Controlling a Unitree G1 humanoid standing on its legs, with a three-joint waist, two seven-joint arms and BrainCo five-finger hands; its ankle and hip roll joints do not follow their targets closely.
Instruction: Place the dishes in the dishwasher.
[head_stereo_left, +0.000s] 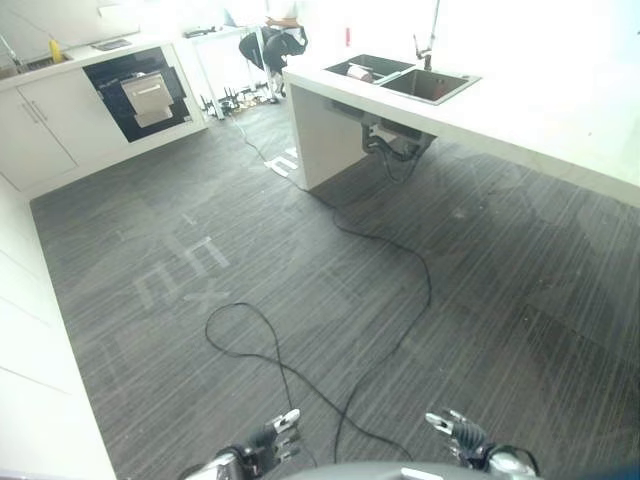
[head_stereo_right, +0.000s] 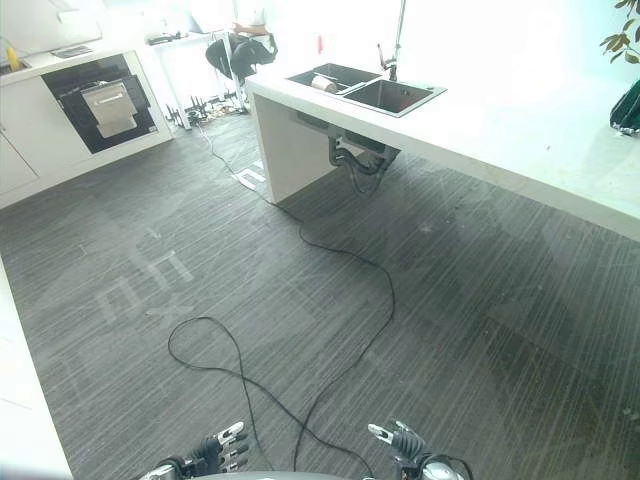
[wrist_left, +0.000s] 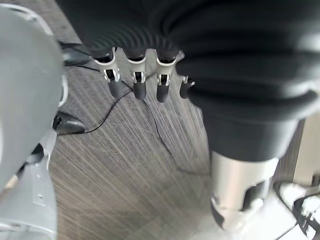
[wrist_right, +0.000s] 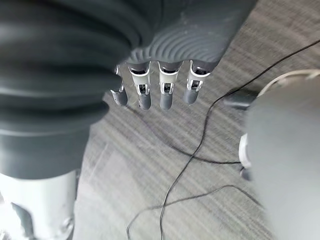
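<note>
From my left eye, my left hand (head_stereo_left: 268, 440) and my right hand (head_stereo_left: 462, 436) hang low at the near edge of the grey striped floor (head_stereo_left: 330, 300), well apart from each other and from everything else. Far off on my left, the dishwasher (head_stereo_left: 142, 92) sits in the white cabinets (head_stereo_left: 40, 125), its dark front showing a light beige-grey towel hanging on it. Across the room on my right stands a white counter (head_stereo_left: 540, 115) with a double sink (head_stereo_left: 405, 77); a dish (head_stereo_left: 360, 72) lies in the basin farther from me, and a tap (head_stereo_left: 428, 45) rises behind the basins.

From my right eye, the same layout shows, with a green plant (head_stereo_right: 625, 70) at the counter's right end.

In my left wrist view, my left hand's fingers (wrist_left: 137, 82) hang straight and relaxed over the floor, holding nothing.

In my right wrist view, my right hand's fingers (wrist_right: 167, 90) likewise hang loose and straight above the floor, empty.
</note>
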